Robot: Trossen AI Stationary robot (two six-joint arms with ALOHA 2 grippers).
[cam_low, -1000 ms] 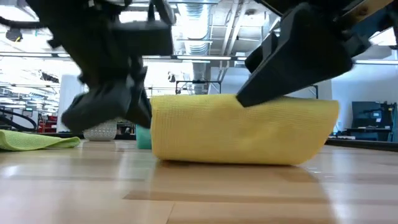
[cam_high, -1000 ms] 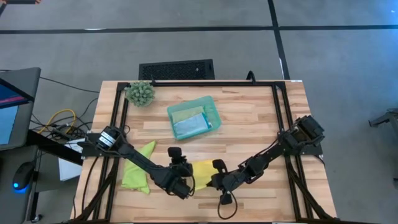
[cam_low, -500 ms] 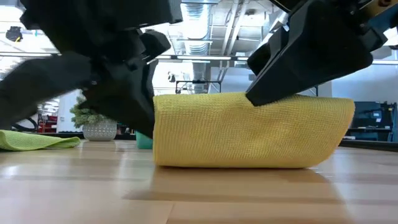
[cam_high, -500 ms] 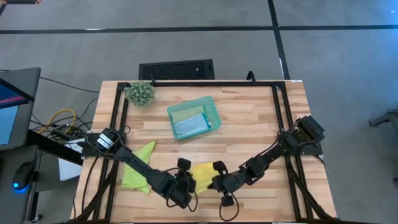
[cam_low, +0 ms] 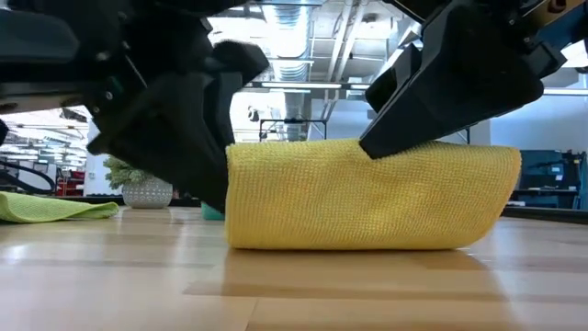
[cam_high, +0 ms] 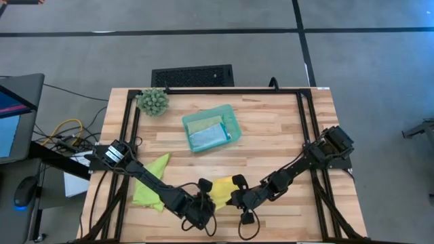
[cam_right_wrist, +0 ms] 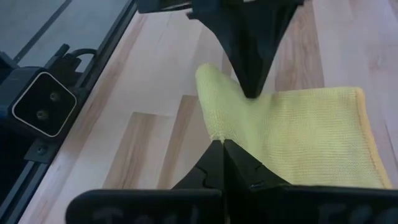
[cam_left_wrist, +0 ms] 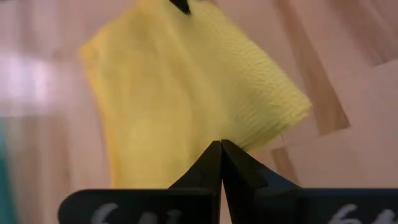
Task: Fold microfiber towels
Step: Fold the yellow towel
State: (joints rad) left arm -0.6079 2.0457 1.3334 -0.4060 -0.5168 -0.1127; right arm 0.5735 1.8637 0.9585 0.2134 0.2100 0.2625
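Lying folded, yellow towel [cam_low: 367,198] lengthwise between grippers.

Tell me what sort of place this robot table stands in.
Probably a robotics lab or workshop in a large industrial hall: bare concrete floor around the wooden table, exposed ceiling ducts in the low view, and a monitor with loose cables beside it.

Lab: concrete floor [cam_high: 203,47], exposed ducts [cam_low: 294,18]

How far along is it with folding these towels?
Two towels already lie in the teal tray. The yellow towel is mid-fold, pinched by the left gripper and right gripper, both shut. The lime towel lies loose, apparently still waiting.
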